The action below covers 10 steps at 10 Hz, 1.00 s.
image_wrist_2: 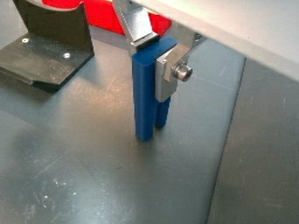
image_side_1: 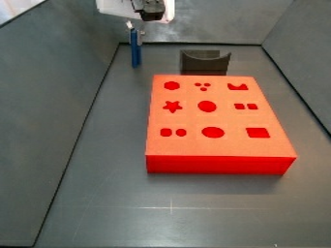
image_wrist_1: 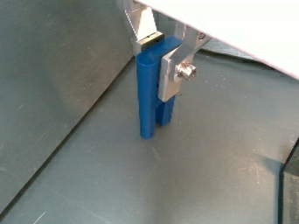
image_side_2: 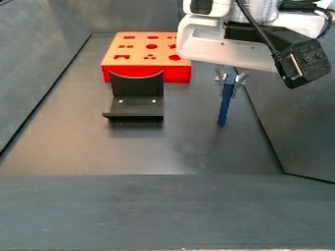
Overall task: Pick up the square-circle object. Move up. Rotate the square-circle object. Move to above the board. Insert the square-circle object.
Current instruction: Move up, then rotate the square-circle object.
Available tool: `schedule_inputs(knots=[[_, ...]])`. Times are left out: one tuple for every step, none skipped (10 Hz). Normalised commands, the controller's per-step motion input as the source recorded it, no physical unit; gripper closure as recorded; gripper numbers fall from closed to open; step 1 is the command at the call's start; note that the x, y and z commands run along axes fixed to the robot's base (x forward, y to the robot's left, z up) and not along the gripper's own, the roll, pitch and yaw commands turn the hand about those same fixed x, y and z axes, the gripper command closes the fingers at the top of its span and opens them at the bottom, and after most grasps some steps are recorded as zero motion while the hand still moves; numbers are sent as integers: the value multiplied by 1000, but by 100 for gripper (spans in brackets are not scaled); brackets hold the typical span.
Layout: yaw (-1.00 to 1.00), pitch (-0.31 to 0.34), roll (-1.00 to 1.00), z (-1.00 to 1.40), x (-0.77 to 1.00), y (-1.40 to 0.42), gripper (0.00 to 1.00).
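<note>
The square-circle object is a slim blue peg (image_wrist_1: pixel 149 94), standing upright between my gripper's silver fingers (image_wrist_1: pixel 176 73). It also shows in a wrist view (image_wrist_2: pixel 149 92) and in both side views (image_side_1: pixel 134 48) (image_side_2: pixel 226 100). My gripper (image_wrist_2: pixel 160 54) is shut on its upper part; its lower end is at or just above the grey floor. In a side view my gripper (image_side_1: pixel 135 31) is at the far left, beyond the board (image_side_1: pixel 214 124). The board is a flat red-orange block with darker shaped holes, seen also in a side view (image_side_2: pixel 141 51) and partly in a wrist view (image_wrist_2: pixel 107 16).
The dark fixture (image_side_1: pixel 203 62) stands on the floor just behind the board, also in a side view (image_side_2: pixel 133 98) and a wrist view (image_wrist_2: pixel 45 48). Grey walls enclose the floor, one close beside the peg (image_wrist_1: pixel 47 70).
</note>
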Motion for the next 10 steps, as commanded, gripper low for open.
schedule_inputs(knots=[[0,0,0,833,0,0,100],[-32,-18,16,790,5,63,100],[-38,2,26,685,-8,56,100],[-37,17,32,557,-13,33,100],[-30,34,47,367,-18,24,100],[-25,43,60,216,-20,19,100],[0,0,0,1000,286,-464,100],[12,24,1,1000,284,-469,100],[22,63,6,1000,248,-399,100],[17,80,17,1000,219,-339,100]])
